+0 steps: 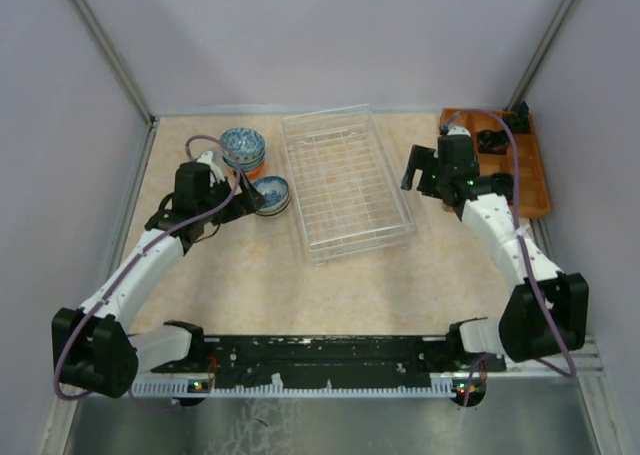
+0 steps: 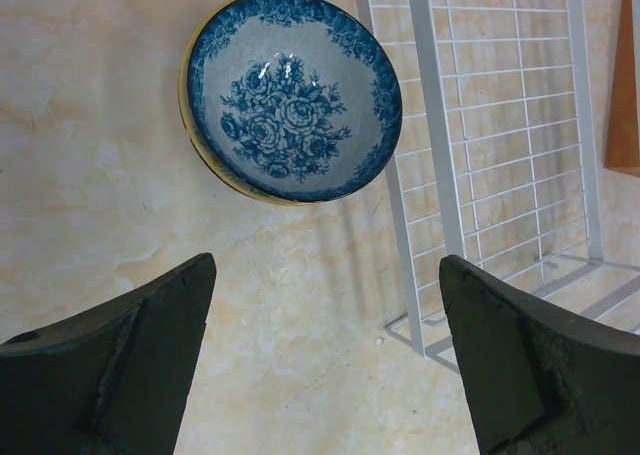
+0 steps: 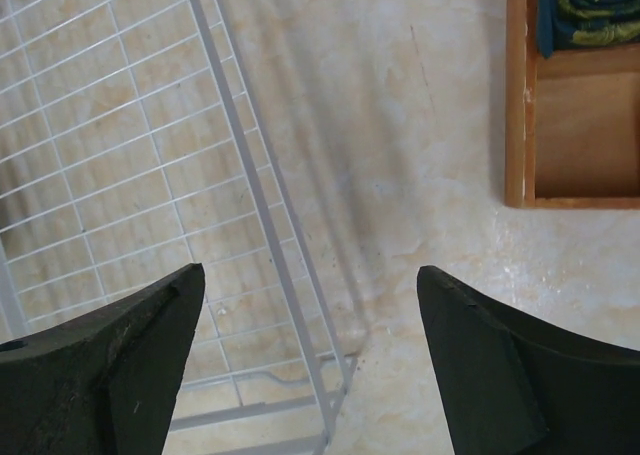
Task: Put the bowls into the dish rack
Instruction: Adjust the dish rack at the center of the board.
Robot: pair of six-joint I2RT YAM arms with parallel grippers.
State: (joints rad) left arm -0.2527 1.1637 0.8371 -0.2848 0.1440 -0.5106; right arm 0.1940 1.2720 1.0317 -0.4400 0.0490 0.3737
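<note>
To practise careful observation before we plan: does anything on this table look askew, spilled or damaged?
The dish rack sits slightly askew, turned against the edges of the table. Both stacks of bowls stand upright; nothing looks spilled or broken.

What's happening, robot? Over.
Left gripper, right gripper open, empty. Rack holds no bowls; they sit left of it. Nothing in the way.

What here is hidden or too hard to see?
Top view: stacked bowls, too small and nested to count.
Top view: wooden tray, partly covered by the right arm; dark contents unclear.
Right wrist view: blue-green item in the tray, cut by the top edge.
Left wrist view: dish rack, cut by the edges.
</note>
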